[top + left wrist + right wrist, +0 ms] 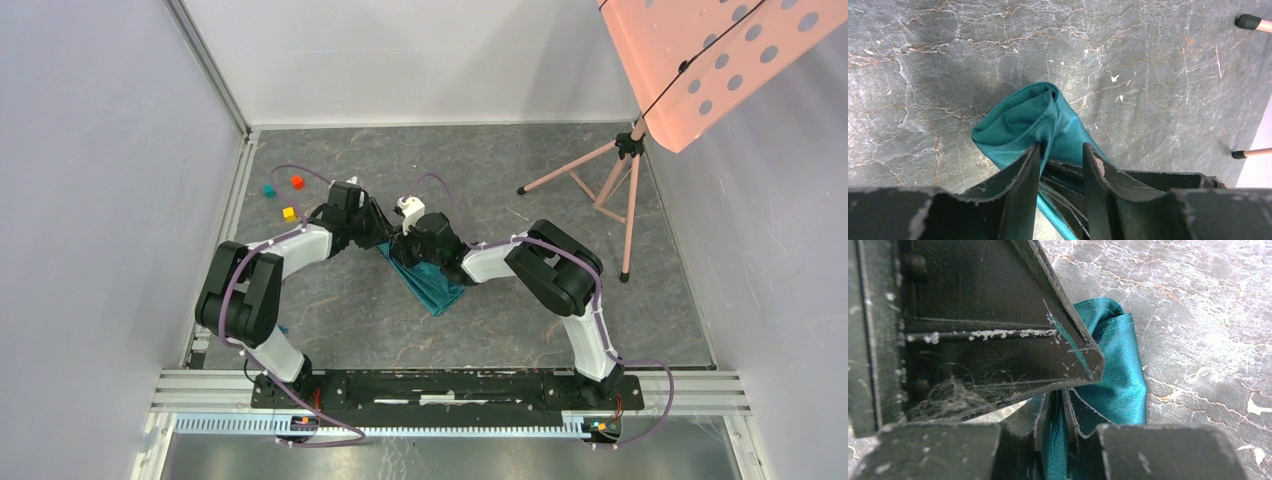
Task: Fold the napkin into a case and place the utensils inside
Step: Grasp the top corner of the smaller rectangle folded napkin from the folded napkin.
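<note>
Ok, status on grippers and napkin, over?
Left gripper open at the napkin. Right gripper pinching its bunched end. No utensils in view; grippers crowded together.

Evenly lit from above, with soft shadows on grey marbled tabletop (480,165). Mild sheen on teal-green fabric napkin (1018,120); close views sharp.

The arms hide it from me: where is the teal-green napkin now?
In the top view, the bunched teal-green fabric napkin lies mid-table on the grey marbled tabletop, its far end where the left tool and right tool meet.
</note>
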